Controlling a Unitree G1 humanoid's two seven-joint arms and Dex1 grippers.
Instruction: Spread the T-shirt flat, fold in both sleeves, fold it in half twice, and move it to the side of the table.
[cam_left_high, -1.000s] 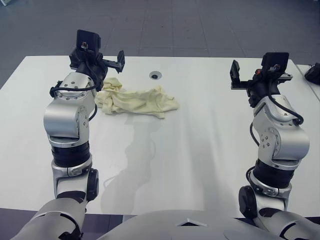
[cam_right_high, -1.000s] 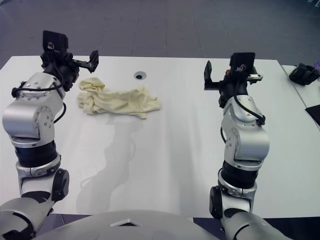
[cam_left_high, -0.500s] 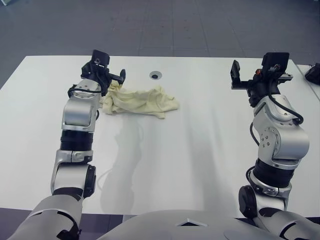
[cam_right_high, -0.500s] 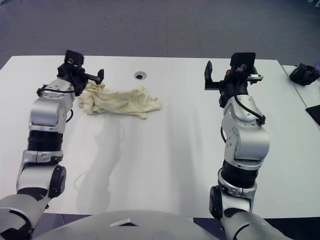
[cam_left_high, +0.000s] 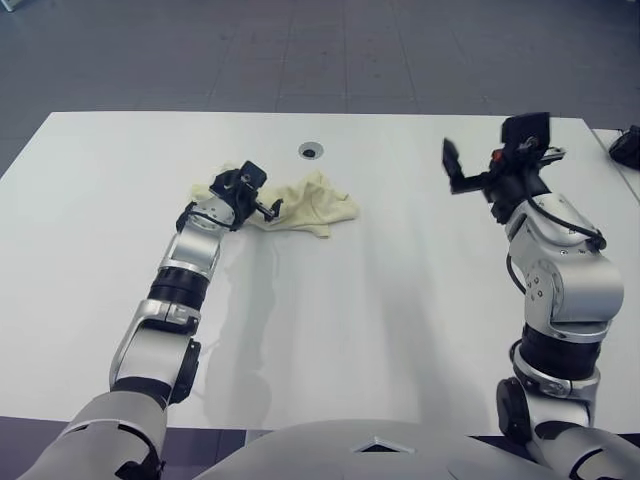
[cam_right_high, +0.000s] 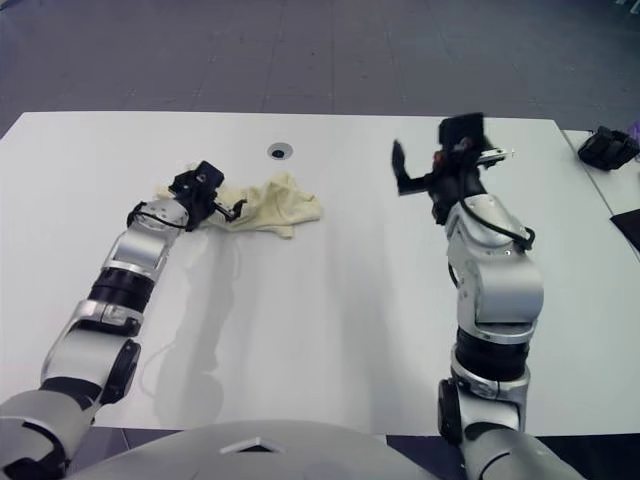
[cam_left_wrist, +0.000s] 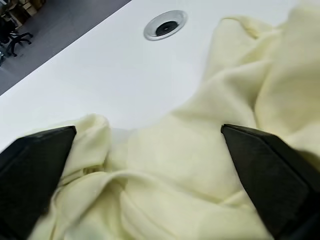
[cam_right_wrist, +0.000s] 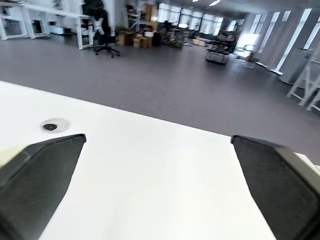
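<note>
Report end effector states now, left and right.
Left end effector: open over the shirt.
Right end effector: open, empty, above the table.

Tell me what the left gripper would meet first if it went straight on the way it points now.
The T-shirt. The left gripper points into the crumpled cloth, which lies just ahead between its open fingers; contact looks near, though exact depth is unclear.

surface (cam_left_high: 350, 330): white | lying on it: crumpled pale-yellow T-shirt (cam_left_high: 312, 204), far left-centre | round cable port (cam_left_high: 311, 151): just beyond T-shirt
</note>
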